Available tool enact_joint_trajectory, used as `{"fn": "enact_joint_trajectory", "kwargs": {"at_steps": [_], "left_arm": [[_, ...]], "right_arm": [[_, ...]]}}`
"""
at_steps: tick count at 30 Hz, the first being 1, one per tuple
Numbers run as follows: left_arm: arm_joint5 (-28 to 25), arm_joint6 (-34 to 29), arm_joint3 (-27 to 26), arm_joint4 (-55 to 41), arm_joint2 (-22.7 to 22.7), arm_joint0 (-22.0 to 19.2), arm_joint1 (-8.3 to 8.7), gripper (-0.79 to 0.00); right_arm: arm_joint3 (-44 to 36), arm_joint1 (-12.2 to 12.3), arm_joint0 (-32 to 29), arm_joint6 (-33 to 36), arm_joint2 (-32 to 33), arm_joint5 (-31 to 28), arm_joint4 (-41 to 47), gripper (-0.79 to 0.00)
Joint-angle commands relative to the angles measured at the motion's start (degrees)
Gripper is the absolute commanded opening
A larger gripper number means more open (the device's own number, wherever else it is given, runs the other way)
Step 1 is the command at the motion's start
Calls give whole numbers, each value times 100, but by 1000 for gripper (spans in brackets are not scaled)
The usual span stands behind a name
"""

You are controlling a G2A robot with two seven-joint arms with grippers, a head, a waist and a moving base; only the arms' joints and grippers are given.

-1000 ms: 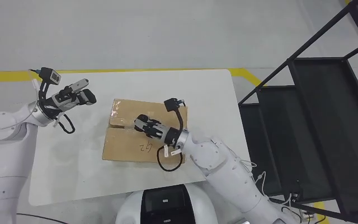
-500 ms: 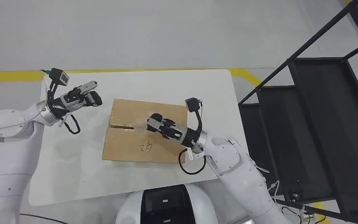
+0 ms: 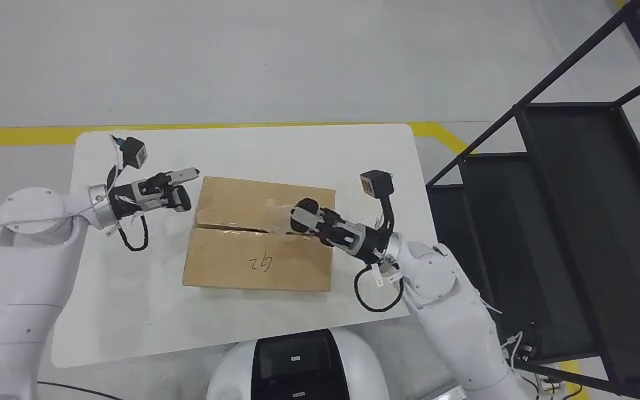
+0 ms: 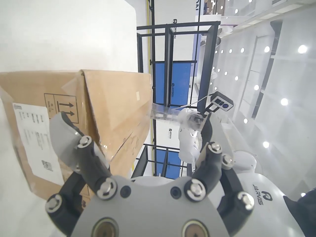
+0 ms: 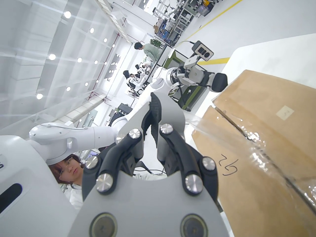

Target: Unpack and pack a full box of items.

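A closed brown cardboard box (image 3: 258, 245) sits in the middle of a white bench (image 3: 120, 310), with a handwritten mark on its top flap. The left gripper (image 3: 185, 193) is just beside the box's left end, its fingers (image 4: 64, 134) spread open and holding nothing. The right gripper (image 3: 303, 214) is over the box's top towards the right end. Its fingers (image 5: 155, 114) are pinched closed on a strip of clear tape (image 4: 165, 113) that stretches back to the box's top.
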Motion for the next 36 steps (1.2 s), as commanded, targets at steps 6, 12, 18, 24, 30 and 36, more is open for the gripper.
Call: {"fn": "enact_joint_trajectory", "kwargs": {"at_steps": [6, 12, 18, 24, 30, 36], "left_arm": [[134, -548, -22, -221, 48, -40, 15, 0], [184, -809, -118, -335, 93, -33, 24, 0], [254, -790, -233, -281, 238, -13, 12, 0], [345, -620, -254, -18, 449, -62, -13, 0], [390, -377, -219, 178, 586, -152, -38, 0], [359, -227, -190, 178, 601, -193, -47, 0]], "right_arm": [[-107, 107, -132, 433, 344, -186, 492, -785], [-202, 180, -151, 720, 523, -272, 882, -785], [-143, 224, -25, 915, 537, -377, 1238, -785], [-5, 255, 182, 1147, 421, -327, 1411, -785], [307, 217, 620, 1186, -165, -96, 1227, -785], [759, 140, 1137, 1157, -781, -5, 1191, -785]]}}
